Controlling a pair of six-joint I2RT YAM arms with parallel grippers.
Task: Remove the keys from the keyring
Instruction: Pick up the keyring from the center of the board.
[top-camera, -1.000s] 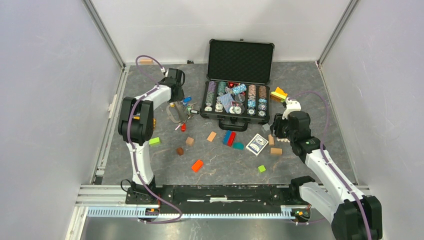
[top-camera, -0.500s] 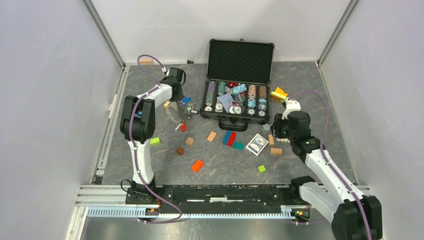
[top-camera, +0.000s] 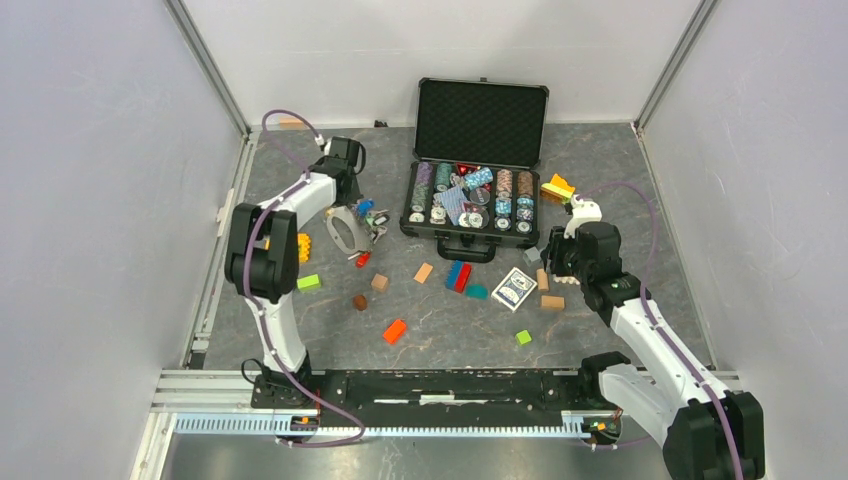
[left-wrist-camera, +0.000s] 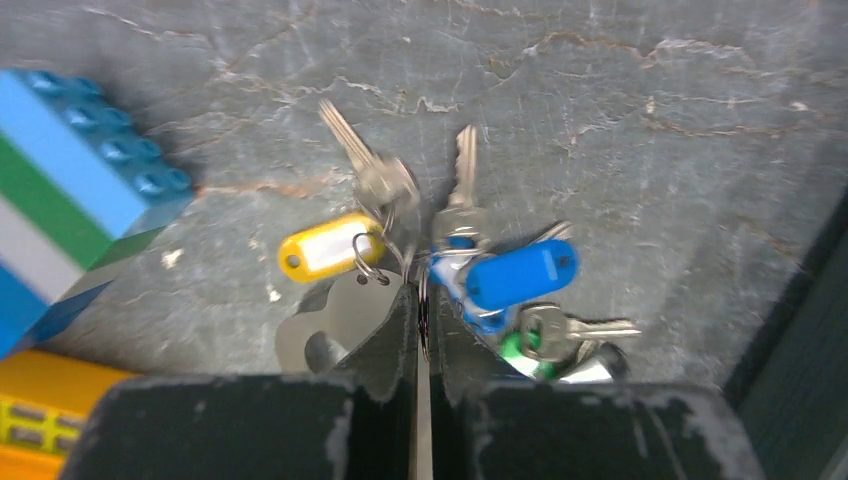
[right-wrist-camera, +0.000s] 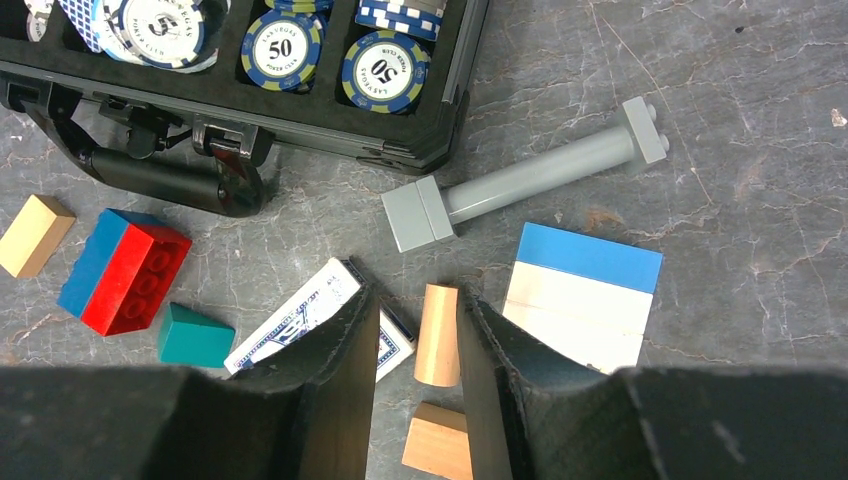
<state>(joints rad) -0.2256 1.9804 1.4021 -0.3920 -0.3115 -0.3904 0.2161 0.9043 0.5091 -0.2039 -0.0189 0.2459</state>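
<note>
In the left wrist view the keys lie bunched on the grey floor: a yellow tag (left-wrist-camera: 325, 245), a blue tag (left-wrist-camera: 520, 272), a green one (left-wrist-camera: 518, 350) and bare silver keys (left-wrist-camera: 462, 180). My left gripper (left-wrist-camera: 422, 300) is shut on the thin wire keyring (left-wrist-camera: 424, 318), which stands edge-on between the jaws. From above, the left gripper (top-camera: 348, 226) sits left of the case with the keys (top-camera: 368, 214) beside it. My right gripper (right-wrist-camera: 415, 298) is open and empty over a wooden peg (right-wrist-camera: 437, 335), far from the keys (top-camera: 553, 262).
An open poker chip case (top-camera: 470, 232) stands at the back centre. Loose toy blocks (top-camera: 394, 331) and a card deck (top-camera: 514, 288) lie in front of it. A blue-green-white block (left-wrist-camera: 60, 190) lies left of the keys, and the case wall (left-wrist-camera: 805, 330) lies to their right.
The left arm has swung a little to the left, and the gripper and key bunch have shifted slightly left with it. The right arm has not moved.
</note>
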